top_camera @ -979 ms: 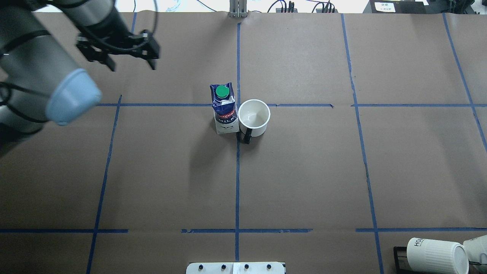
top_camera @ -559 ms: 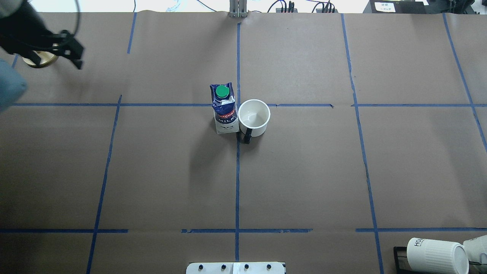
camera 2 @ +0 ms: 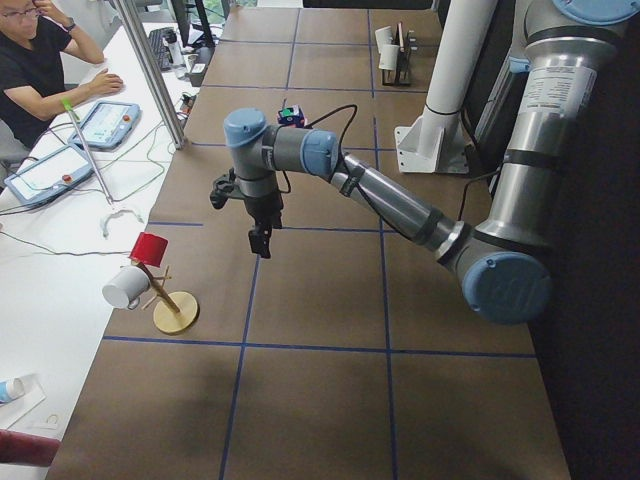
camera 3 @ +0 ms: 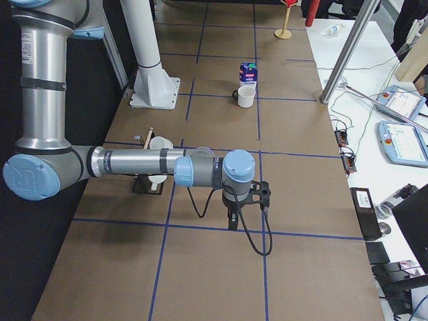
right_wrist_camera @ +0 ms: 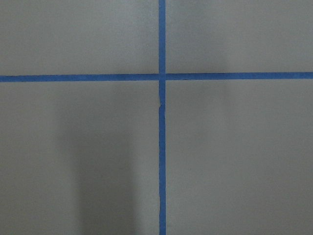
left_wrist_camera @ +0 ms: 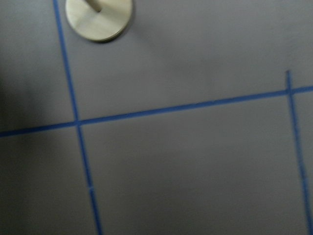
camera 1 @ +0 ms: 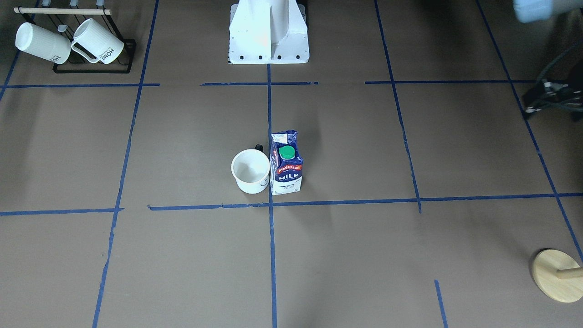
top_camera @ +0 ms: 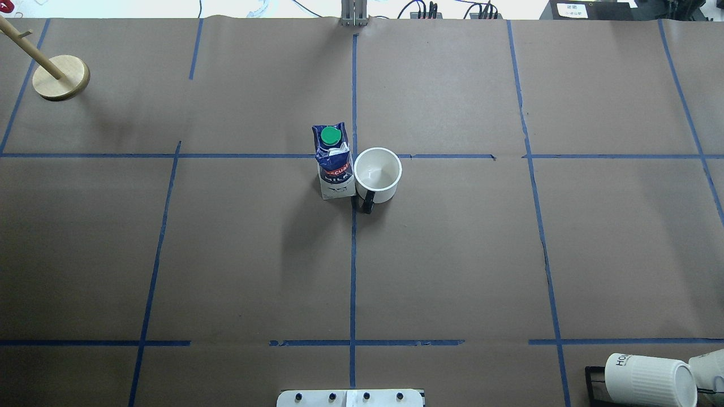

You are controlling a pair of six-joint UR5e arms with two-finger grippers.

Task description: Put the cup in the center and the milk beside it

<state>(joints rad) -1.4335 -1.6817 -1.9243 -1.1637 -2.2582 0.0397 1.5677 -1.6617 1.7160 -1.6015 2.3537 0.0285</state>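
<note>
The cup (top_camera: 378, 175) is a white mug with a black handle. It stands upright just right of and nearer than the center tape crossing (top_camera: 354, 156). The milk (top_camera: 332, 161) stands upright against the cup's left side, left of the vertical tape line. Both also show in the front view, the cup (camera 1: 250, 171) and the milk (camera 1: 286, 162). My left gripper (camera 2: 262, 238) hangs over the table's far left part, well away from both; the front view cuts it off (camera 1: 542, 98). My right gripper (camera 3: 233, 215) hangs over the right end. Both are open.
A black rack with ribbed white "HOME" mugs (top_camera: 650, 379) stands at the near right corner. A wooden peg stand (top_camera: 61, 77) stands at the far left; it carries a red and a white cup (camera 2: 140, 265). The robot base (camera 1: 268, 32) is at the near edge. An operator (camera 2: 40, 60) sits beyond the table.
My left arm has swung left and out of the overhead view, uncovering the wooden peg stand. The cup and the milk have not moved.
</note>
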